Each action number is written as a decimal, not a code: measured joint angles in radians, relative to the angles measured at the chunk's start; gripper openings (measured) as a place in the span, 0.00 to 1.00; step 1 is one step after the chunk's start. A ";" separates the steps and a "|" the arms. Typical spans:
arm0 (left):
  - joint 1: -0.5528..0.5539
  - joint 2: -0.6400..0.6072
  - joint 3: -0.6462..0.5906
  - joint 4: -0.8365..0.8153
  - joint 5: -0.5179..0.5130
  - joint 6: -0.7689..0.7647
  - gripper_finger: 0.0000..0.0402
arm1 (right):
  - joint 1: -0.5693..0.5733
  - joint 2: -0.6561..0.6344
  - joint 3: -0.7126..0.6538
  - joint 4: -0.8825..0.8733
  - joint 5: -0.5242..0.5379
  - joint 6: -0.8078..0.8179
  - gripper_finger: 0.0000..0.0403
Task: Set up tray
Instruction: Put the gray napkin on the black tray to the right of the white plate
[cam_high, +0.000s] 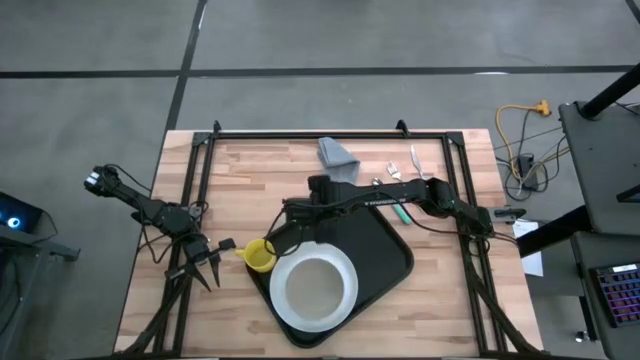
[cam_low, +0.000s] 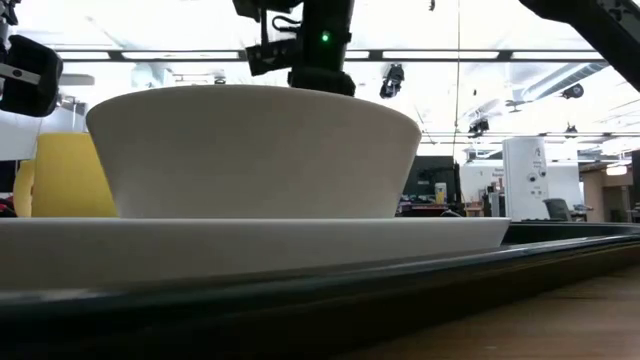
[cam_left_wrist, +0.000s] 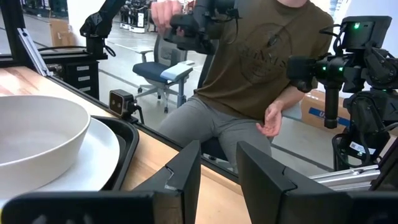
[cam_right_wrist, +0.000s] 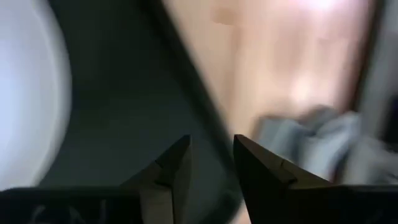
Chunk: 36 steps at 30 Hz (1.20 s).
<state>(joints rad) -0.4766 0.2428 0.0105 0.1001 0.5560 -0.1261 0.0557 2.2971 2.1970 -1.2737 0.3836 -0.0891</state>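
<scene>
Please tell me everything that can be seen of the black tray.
The tray is large, matte black, rectangular, with rounded corners and a raised rim; it looks like plastic. It lies flat on the wooden table, turned diagonally. A white plate carrying a white bowl rests on its near end. The yellow cup stands in its left corner.

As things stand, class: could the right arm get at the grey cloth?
Probably yes. The right gripper hovers open over the tray's far corner, and the cloth lies on bare wood just beyond it with nothing between. The bowl and cup sit on the other side.
</scene>
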 joint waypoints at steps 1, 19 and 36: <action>0.000 0.000 0.000 0.000 0.000 0.000 0.22 | -0.002 0.000 -0.001 0.000 0.029 0.002 0.27; 0.000 0.000 0.000 0.000 -0.001 0.000 0.22 | -0.055 -0.042 -0.244 0.096 0.035 0.003 0.25; 0.000 0.000 0.000 0.000 -0.003 0.000 0.22 | -0.117 -0.445 -0.856 0.741 0.036 -0.130 0.22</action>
<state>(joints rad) -0.4766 0.2427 0.0105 0.0996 0.5527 -0.1261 -0.0613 1.8517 1.3405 -0.5329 0.4200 -0.2194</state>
